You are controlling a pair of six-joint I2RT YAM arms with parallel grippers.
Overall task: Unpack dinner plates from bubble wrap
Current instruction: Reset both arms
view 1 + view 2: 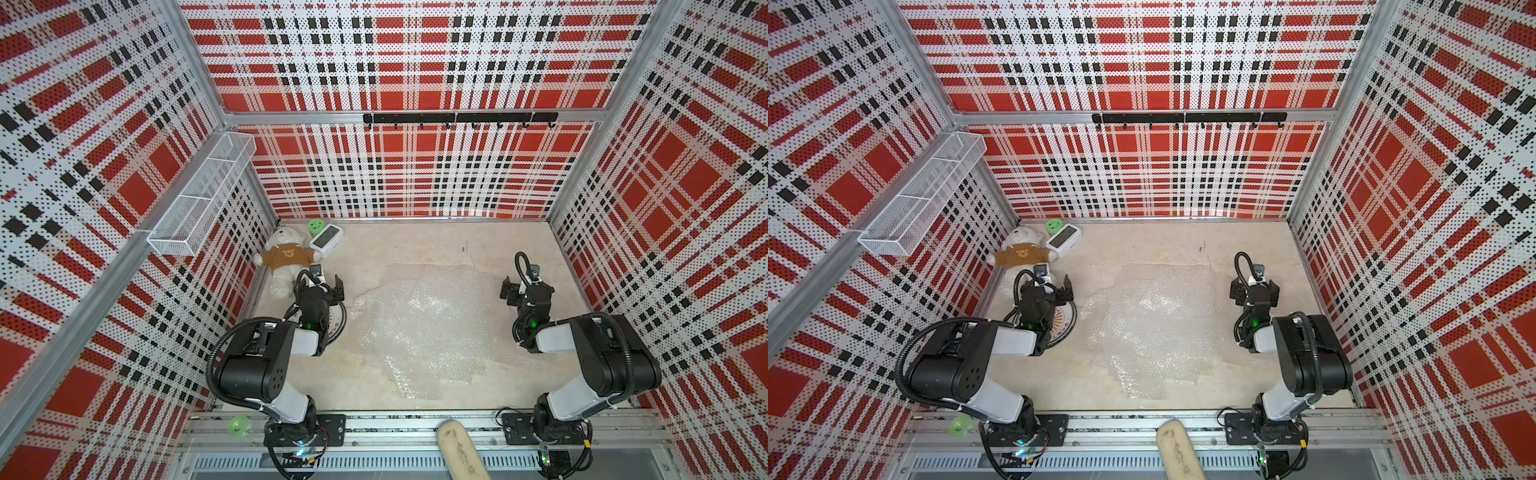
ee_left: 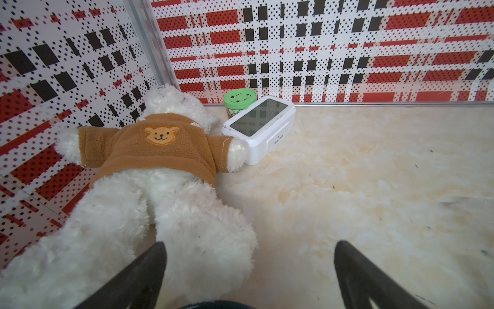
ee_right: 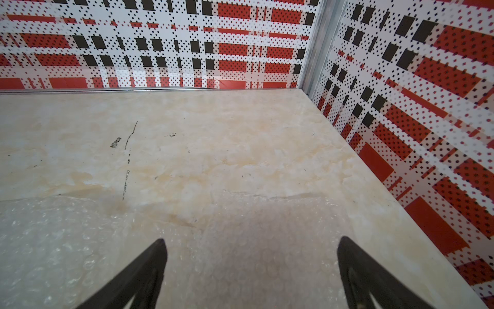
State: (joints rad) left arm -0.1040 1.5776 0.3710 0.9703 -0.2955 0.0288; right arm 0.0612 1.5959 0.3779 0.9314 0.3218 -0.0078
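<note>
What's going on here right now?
Nothing is being held. The left hand and right hand both stand open and empty above the beige marbled table. Clear crinkly bubble wrap lies spread flat mid-table. One round white plate with a dark-banded rim sits bare, mostly hidden beneath the left arm.

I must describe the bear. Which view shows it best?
The left wrist view: the bear lies close and large. In both top views it is small, its legs partly hidden. The right wrist view misses it.
</note>
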